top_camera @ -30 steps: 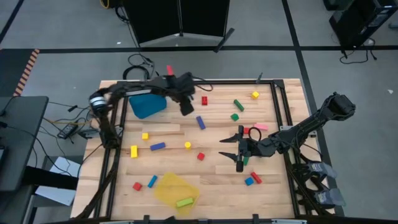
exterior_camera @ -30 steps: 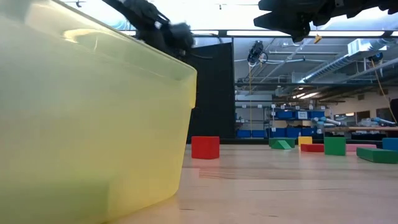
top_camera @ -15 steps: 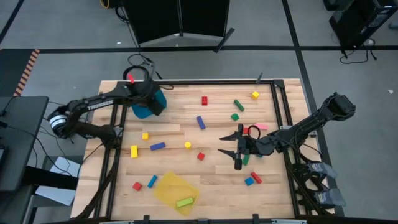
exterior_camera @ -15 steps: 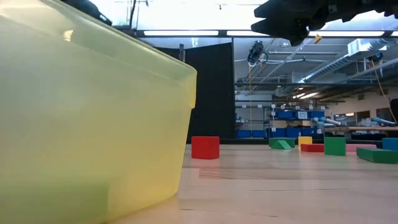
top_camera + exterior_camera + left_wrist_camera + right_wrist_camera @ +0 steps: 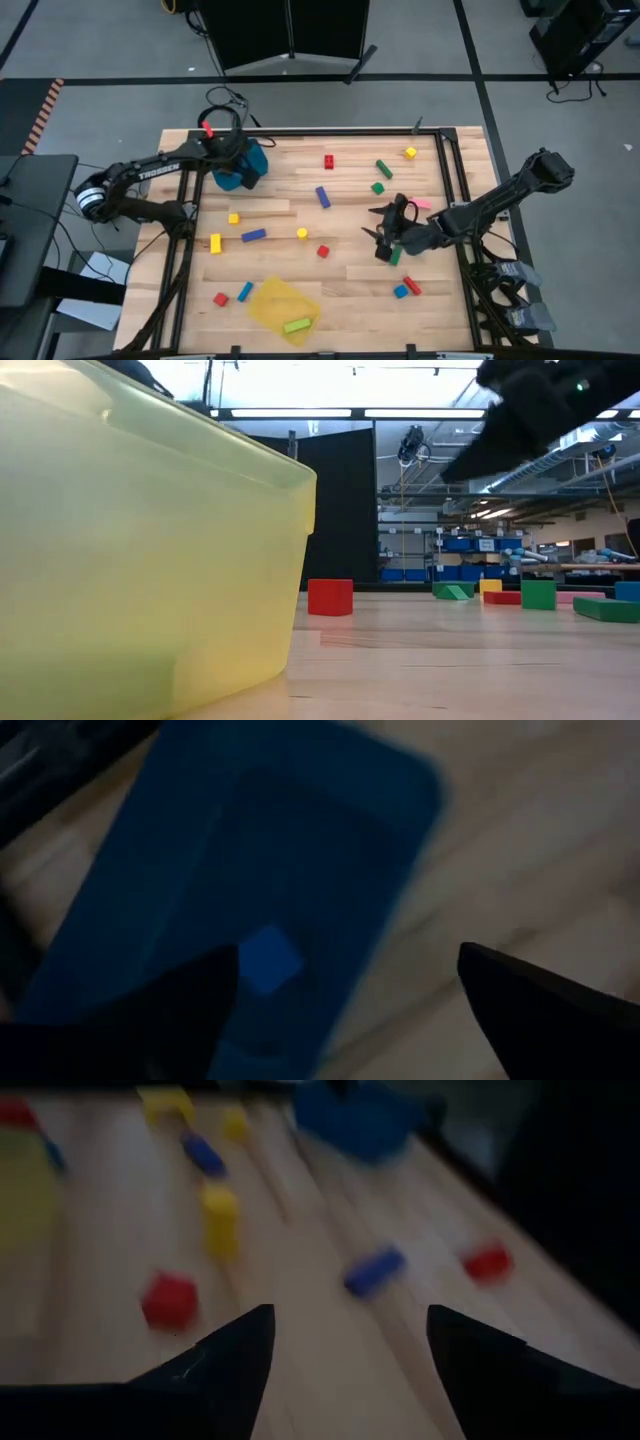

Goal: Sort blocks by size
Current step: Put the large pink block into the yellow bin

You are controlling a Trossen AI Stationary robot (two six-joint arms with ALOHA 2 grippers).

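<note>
Coloured blocks lie scattered on the wooden table: a red cube (image 5: 328,161), a blue bar (image 5: 322,196), a green bar (image 5: 384,168) and several more. My left gripper (image 5: 240,160) is open above the blue bin (image 5: 232,172) at the far left. A blue cube (image 5: 268,958) lies on the bin's floor. My right gripper (image 5: 385,232) is open and empty above the table's right half, over a green bar (image 5: 394,257). The right wrist view, past the right gripper (image 5: 350,1312), shows a red cube (image 5: 168,1300) and a blue bar (image 5: 374,1270).
A yellow tray (image 5: 283,303) with a green bar (image 5: 296,325) in it stands near the front edge and fills the left of the low view (image 5: 150,560). A blue cube (image 5: 400,291) and a red bar (image 5: 412,286) lie at the front right. Bare wood lies mid-table.
My left gripper has moved a short way left from just right of the blue bin and now hangs over it. My right gripper has shifted a little toward the right edge and tipped, its fingers pointing more downward. No block on the table has moved.
</note>
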